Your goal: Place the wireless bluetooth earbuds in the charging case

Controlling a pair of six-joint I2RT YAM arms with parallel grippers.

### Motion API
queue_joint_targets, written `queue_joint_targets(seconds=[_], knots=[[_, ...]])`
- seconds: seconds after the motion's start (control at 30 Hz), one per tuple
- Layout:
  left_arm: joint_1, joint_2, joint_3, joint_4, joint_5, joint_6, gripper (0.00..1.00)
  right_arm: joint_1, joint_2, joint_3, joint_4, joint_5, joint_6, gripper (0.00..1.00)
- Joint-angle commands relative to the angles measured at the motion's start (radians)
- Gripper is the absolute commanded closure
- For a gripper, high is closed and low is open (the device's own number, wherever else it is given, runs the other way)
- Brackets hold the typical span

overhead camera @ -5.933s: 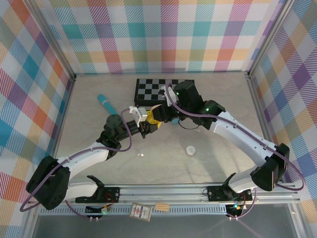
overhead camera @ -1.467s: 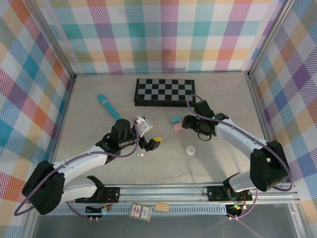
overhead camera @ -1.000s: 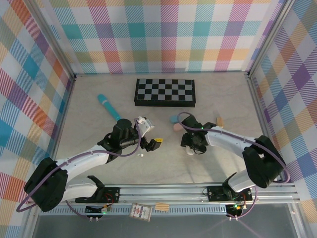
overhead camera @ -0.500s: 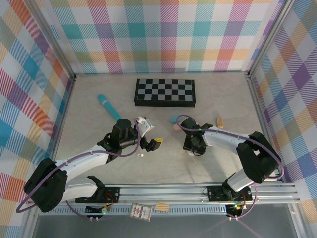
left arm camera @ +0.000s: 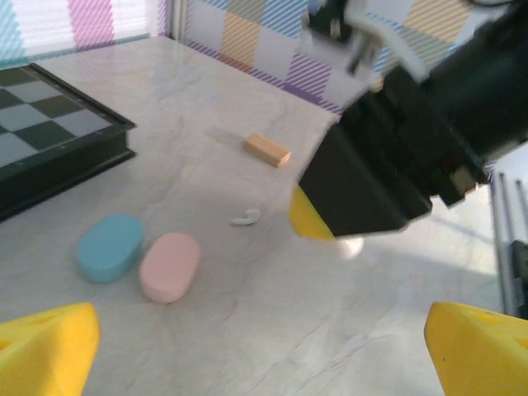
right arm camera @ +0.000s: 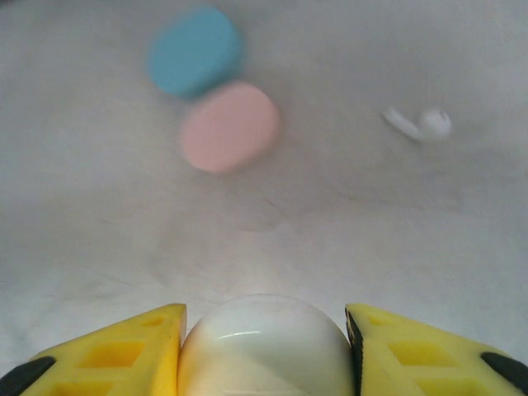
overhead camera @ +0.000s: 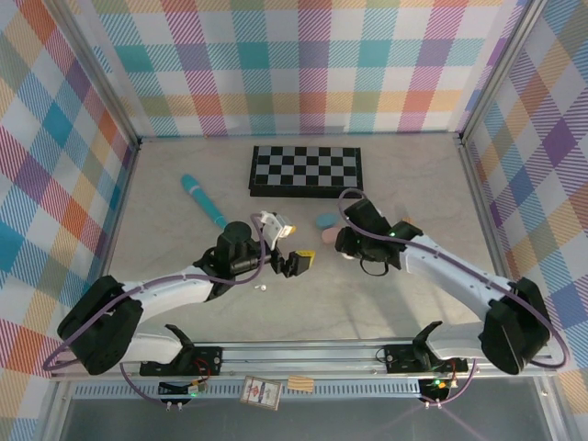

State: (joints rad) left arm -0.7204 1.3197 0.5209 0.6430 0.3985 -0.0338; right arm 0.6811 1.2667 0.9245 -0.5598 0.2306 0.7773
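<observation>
A white pebble-like charging case sits between the yellow fingers of my right gripper, which is shut on it. In the top view that gripper hangs just right of a pink case and a blue case. A white earbud lies on the table right of the pink case; the left wrist view has the same earbud beyond the pink case. Another white earbud lies below my left gripper, which is open and holds nothing.
A folded chessboard lies at the back. A teal pen-like stick lies at the back left. A small wooden block rests to the right of the cases. The blue case touches the pink one. The plaid walls close in both sides.
My right gripper has shut on the white case and carried it up and back from the table's middle toward the pink case. My left arm has shifted slightly right, still open.
</observation>
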Motion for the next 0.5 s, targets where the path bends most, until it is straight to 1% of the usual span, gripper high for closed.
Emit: queue_joint_targets(seconds=[0.0, 0.07, 0.17, 0.23, 0.37, 0.4, 0.47], knots=[[-0.055, 0.052, 0.027, 0.156, -0.017, -0.145, 0.00, 0.006, -0.053, 0.044, 0.047, -0.008, -0.059, 0.52], [-0.082, 0.093, 0.028, 0.226, -0.034, -0.190, 0.01, 0.006, -0.077, 0.058, 0.058, -0.024, -0.064, 0.52], [-0.115, 0.160, 0.036, 0.336, -0.055, -0.260, 0.08, 0.005, -0.107, 0.071, 0.070, -0.049, -0.062, 0.53], [-0.132, 0.212, 0.047, 0.411, -0.056, -0.302, 0.16, 0.003, -0.124, 0.071, 0.082, -0.073, -0.057, 0.53], [-0.150, 0.339, 0.071, 0.631, -0.049, -0.408, 0.30, 0.000, -0.151, 0.065, 0.106, -0.115, -0.038, 0.53], [-0.152, 0.368, 0.078, 0.681, -0.050, -0.429, 0.32, 0.000, -0.155, 0.063, 0.112, -0.126, -0.035, 0.53], [-0.152, 0.400, 0.097, 0.701, -0.055, -0.445, 0.34, -0.002, -0.160, 0.058, 0.118, -0.140, -0.027, 0.53]])
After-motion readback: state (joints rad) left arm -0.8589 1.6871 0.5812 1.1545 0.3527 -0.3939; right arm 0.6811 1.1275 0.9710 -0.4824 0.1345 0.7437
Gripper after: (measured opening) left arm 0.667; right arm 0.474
